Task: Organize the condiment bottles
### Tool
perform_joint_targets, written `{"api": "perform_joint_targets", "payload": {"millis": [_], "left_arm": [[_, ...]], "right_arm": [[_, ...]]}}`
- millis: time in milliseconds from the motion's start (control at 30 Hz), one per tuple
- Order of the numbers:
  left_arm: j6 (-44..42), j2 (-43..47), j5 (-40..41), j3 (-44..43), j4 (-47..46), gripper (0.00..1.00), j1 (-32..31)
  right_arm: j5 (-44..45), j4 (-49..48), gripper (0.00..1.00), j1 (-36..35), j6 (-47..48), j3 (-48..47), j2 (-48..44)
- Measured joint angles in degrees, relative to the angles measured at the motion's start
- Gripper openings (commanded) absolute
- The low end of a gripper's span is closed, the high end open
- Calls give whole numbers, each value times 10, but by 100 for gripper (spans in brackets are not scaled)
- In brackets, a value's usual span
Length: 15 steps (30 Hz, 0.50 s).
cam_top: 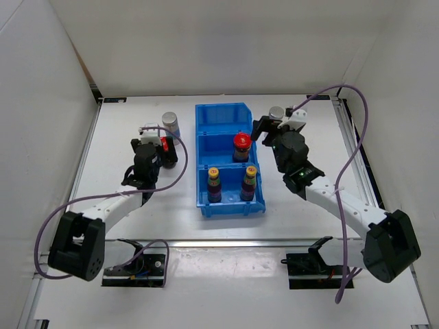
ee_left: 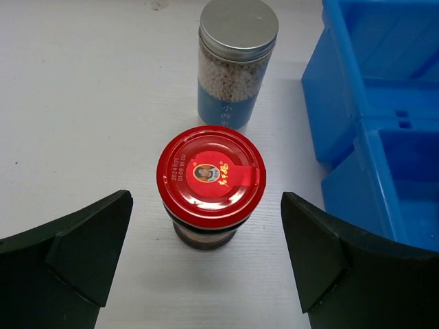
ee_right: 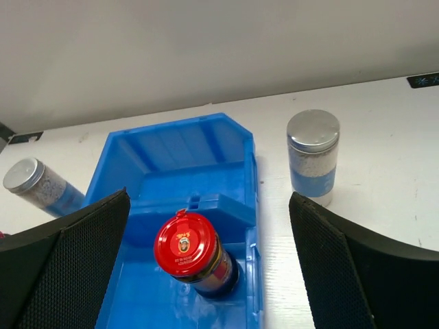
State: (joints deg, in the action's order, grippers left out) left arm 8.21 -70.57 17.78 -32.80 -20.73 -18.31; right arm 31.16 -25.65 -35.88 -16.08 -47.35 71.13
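Inside bin (cam_top: pixel 221 110), three bottles (cam_top: pixel 240 145); outside, three.

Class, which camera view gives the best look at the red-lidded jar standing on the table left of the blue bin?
The left wrist view: the red-lidded jar sits centred and close, whole lid in sight. The top view shows it small and partly covered. The right wrist view shows only the other jar, inside the bin.

I see a white table (cam_top: pixel 116 130) carrying a blue bin (cam_top: pixel 223 123) at its middle. Left of the bin stand a silver-capped shaker (cam_top: pixel 170 124) and, just in front of it, a red-lidded jar (ee_left: pixel 209 179). A second shaker (ee_right: pixel 313 156) stands upright to the right of the bin, near its far end
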Motion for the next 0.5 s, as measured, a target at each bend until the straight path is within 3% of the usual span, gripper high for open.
{"api": "perform_joint_targets", "payload": {"millis": [400,500], "left_arm": [[-11,-110,9,-11,-95,100,9],[-10,-144,10,-27,-107,96,9]], "right_arm": [[-47,-32,100,48,-13,32,-18],[-56,-33,100,51,-16,32,-18]]}}
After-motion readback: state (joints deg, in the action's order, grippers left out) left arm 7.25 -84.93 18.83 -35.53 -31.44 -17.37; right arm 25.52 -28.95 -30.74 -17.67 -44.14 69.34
